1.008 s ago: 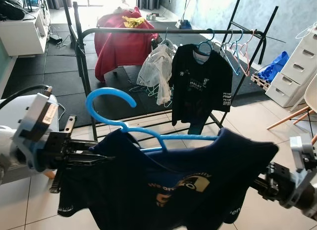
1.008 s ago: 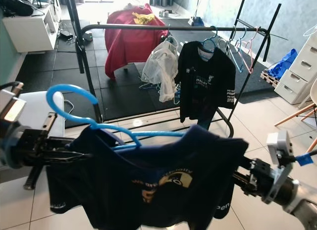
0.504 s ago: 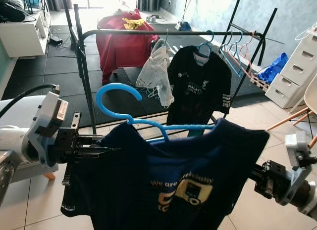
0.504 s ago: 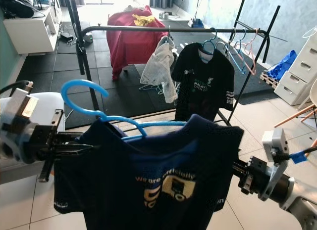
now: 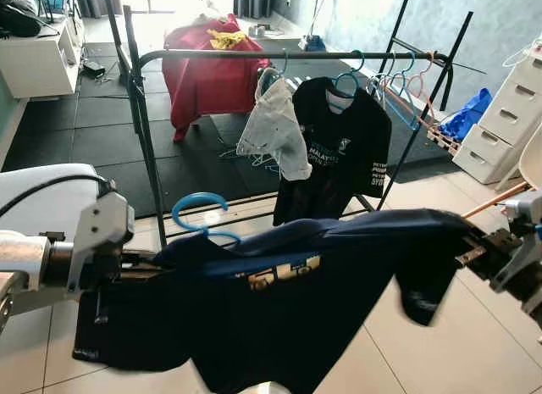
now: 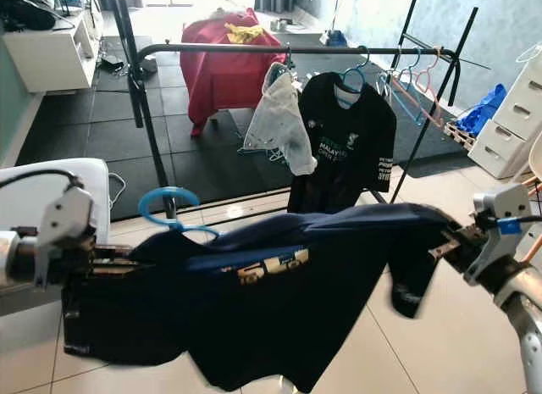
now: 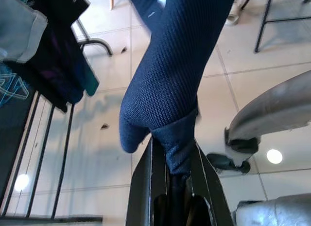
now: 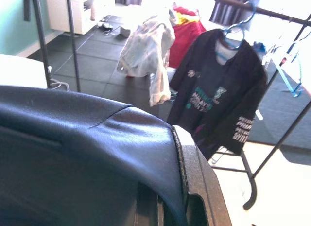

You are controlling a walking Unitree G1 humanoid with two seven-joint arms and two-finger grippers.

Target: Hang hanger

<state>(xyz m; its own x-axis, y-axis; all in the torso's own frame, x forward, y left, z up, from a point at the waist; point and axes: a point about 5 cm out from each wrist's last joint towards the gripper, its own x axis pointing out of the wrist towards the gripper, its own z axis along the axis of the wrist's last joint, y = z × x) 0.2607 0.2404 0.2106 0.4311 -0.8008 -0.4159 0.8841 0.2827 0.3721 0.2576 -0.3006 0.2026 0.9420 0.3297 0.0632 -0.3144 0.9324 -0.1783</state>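
Navy blue t-shirt with a yellow print (image 5: 288, 301) on a light blue plastic hanger (image 5: 200, 218) is stretched almost flat between the two arms, in front of the black metal clothes rack (image 5: 279, 55) and well short of its rail. Hanger hook sticks up near the left end of the shirt, below the rail, not on it. Left gripper (image 7: 173, 187) pinches the shirt's left shoulder edge, fingers (image 7: 146, 187) narrow with navy fabric wedged between them. Right gripper (image 6: 453, 237) is at the shirt's right shoulder; fabric drapes over its fingers (image 8: 199, 187), so cannot tell how far apart they are or whether they clamp the cloth. On the rack rail hang a white garment (image 5: 273, 127), a black t-shirt with white lettering (image 5: 339, 140) on a blue hanger, and several bare hangers (image 5: 402, 76) towards the right end. Red cloth-covered heap (image 5: 207, 68) sits behind the rack on dark floor mats (image 5: 102, 131). White drawer unit (image 5: 508, 114) stands right of the rack.
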